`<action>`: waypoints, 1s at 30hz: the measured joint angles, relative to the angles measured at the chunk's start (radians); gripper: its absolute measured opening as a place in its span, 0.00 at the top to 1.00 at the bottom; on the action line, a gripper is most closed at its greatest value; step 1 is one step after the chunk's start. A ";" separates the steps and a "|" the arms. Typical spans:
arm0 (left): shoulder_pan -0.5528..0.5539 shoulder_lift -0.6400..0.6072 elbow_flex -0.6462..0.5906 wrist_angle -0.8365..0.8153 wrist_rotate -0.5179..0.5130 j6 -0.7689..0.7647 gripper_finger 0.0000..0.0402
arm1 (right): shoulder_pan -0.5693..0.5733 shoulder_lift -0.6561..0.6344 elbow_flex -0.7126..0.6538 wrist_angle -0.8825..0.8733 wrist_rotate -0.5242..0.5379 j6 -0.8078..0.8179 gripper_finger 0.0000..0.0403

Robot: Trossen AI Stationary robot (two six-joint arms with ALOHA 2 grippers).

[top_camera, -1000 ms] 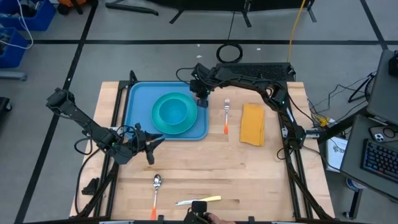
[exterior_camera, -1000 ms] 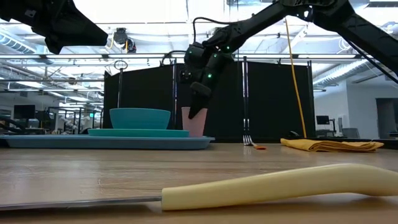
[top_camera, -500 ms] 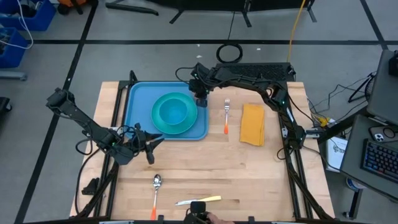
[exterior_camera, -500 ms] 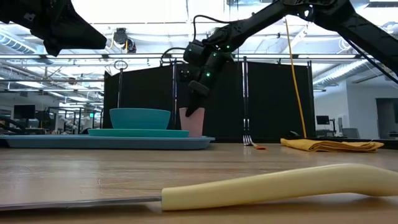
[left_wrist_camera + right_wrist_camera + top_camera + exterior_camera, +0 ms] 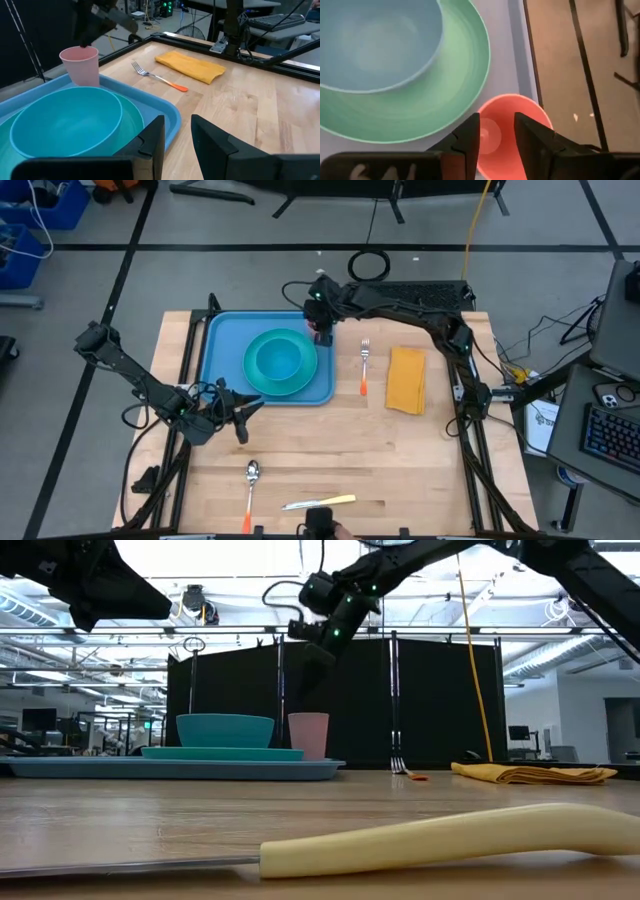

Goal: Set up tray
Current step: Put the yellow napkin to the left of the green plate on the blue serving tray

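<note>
Right tool (image 5: 318, 652) hangs released above the pink cup (image 5: 308, 735) standing at the tray's (image 5: 218, 340) far right corner.

Tray (image 5: 222, 340) lt blue; plate (image 5: 254, 376) teal-green w/ teal bowl (image 5: 280, 358); cup (image 5: 308, 734) pink; napkin (image 5: 406, 379) mustard yellow; fork (image 5: 364, 367) & spoon (image 5: 250, 492) silver w/ orange handles; knife (image 5: 318, 502) pale yellow handle; table (image 5: 400, 460) lt wood, plain grain; arms black.

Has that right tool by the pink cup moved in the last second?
Yes. The right tool has risen off the pink cup, which stands upright on the tray, now clear above its rim.
</note>
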 joint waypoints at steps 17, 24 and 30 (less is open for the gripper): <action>0.000 0.054 0.000 0.002 -0.002 -0.029 0.76 | 0.059 -0.130 0.001 -0.064 0.070 0.045 0.72; 0.000 0.072 0.000 0.003 -0.003 -0.053 0.76 | 0.088 -0.172 0.001 -0.233 0.128 0.112 0.72; 0.000 0.072 0.000 0.005 -0.003 -0.059 0.76 | 0.121 -0.176 0.001 -0.416 0.129 0.176 0.72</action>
